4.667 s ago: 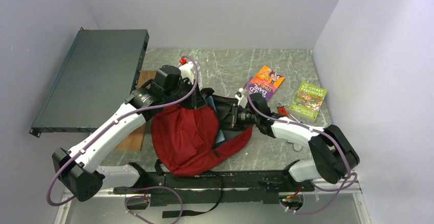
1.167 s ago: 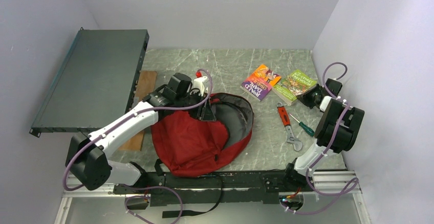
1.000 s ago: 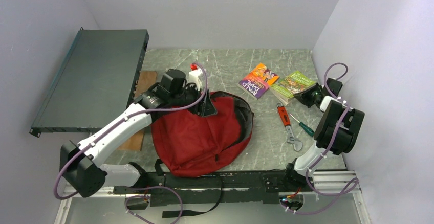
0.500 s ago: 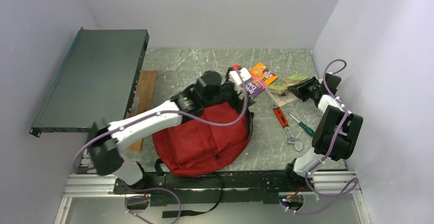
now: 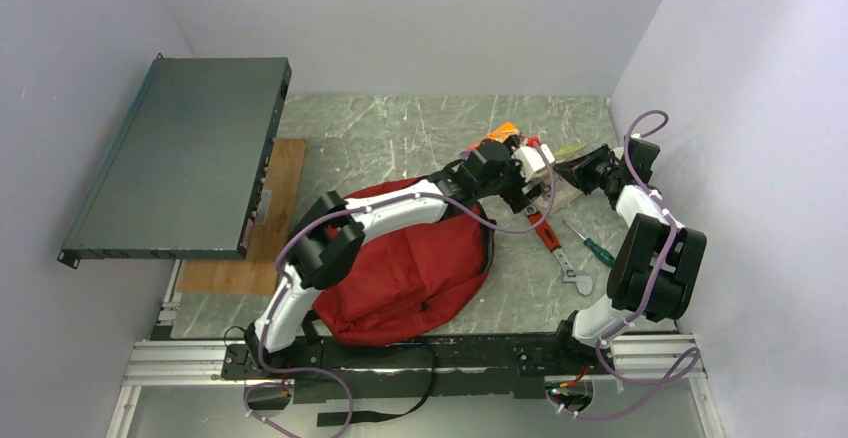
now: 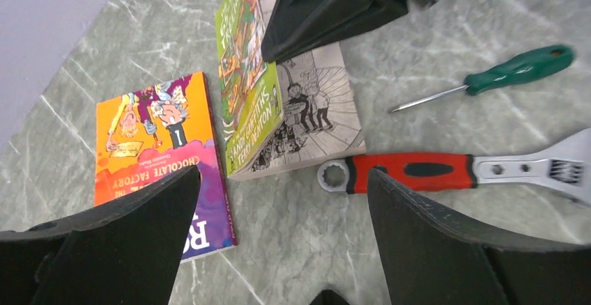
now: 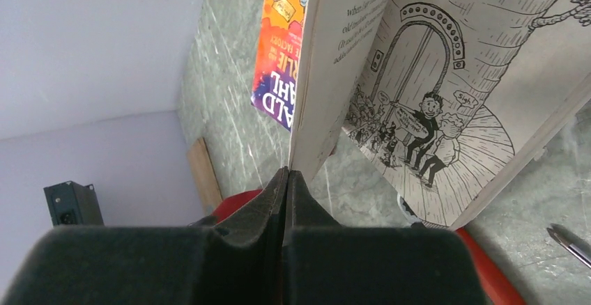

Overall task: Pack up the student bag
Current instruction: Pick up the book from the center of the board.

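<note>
Well apart: bag point(image 5: 400, 273) & jaws

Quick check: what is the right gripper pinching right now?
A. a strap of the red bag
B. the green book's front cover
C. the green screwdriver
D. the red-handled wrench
B: the right gripper is shut on the front cover of the green book, holding it raised above the illustrated page.
</note>
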